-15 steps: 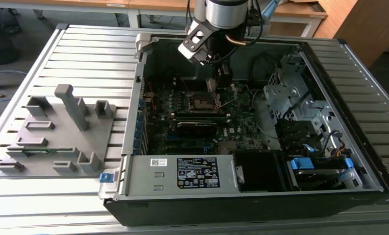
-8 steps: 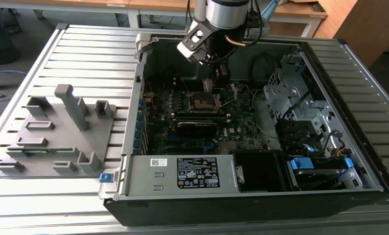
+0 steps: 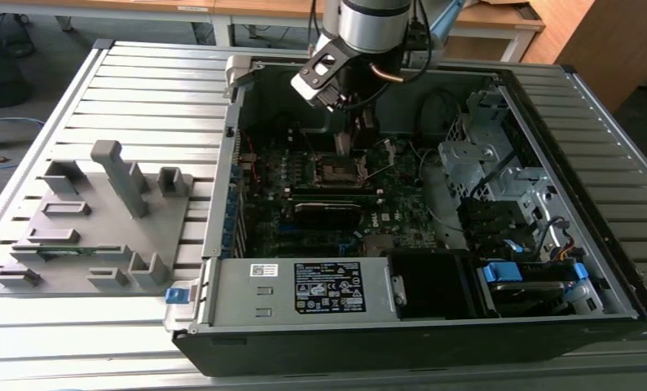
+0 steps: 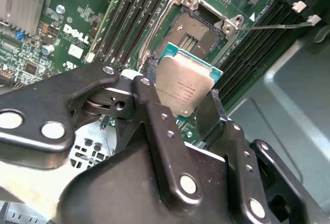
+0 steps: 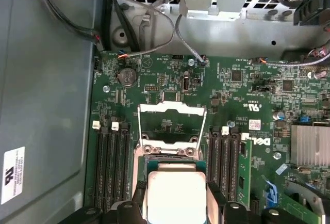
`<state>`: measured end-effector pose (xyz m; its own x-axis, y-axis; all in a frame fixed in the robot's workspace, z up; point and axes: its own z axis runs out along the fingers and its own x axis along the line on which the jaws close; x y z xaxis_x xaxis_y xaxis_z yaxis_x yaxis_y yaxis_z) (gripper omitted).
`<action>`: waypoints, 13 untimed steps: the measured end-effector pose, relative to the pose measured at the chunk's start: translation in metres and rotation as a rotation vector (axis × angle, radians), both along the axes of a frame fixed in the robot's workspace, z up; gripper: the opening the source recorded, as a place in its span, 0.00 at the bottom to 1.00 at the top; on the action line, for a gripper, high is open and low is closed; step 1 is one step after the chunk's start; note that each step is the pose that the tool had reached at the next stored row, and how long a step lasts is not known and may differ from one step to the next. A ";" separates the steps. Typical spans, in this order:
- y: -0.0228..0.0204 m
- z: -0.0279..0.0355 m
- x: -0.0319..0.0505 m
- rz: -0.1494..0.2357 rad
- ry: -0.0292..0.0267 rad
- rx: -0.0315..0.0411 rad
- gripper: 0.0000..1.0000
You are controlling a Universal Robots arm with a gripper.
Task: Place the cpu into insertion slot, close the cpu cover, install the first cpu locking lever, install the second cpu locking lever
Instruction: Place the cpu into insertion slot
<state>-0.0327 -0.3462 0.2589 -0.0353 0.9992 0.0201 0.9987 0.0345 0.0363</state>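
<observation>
In both wrist views my gripper [image 4: 181, 102] [image 5: 176, 206] is shut on the cpu [image 4: 184, 85] [image 5: 176, 193], a flat square chip with a dull metal top. Black fingers [image 4: 147, 91] press on two opposite edges of the chip. The chip hangs tilted a little above the insertion slot [image 4: 199, 32] [image 3: 339, 169], which lies bare with its silver rim. The cpu cover [image 5: 172, 111], a thin silver frame with a window, stands swung open beyond the slot. A thin metal locking lever [image 4: 273, 26] sticks out sideways from the slot. In the exterior view the gripper [image 3: 346, 145] reaches down into the open computer case.
Long black memory slots [image 5: 111, 167] flank the socket on both sides. A finned heatsink [image 5: 309, 144] and loose cables [image 5: 154, 43] lie nearby. A silver box with a white label [image 3: 329, 287] fills the case front. A grey fixture tray [image 3: 95, 220] sits at the exterior view's left.
</observation>
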 end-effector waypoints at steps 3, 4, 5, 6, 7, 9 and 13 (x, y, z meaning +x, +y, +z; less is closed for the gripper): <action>0.0000 -0.0053 -0.0014 0.000 -0.0008 -0.0001 0.54; 0.0000 -0.0072 -0.0018 0.000 -0.0013 -0.0001 0.54; 0.0000 -0.0090 -0.0022 0.000 -0.0018 0.0000 0.54; 0.0000 -0.0108 -0.0027 0.000 -0.0022 0.0001 0.54; 0.0000 -0.0126 -0.0032 0.000 -0.0023 0.0000 0.54; 0.0000 -0.0164 -0.0040 0.000 -0.0024 0.0000 0.54; 0.0000 -0.0233 -0.0049 -0.003 -0.0023 -0.0001 0.54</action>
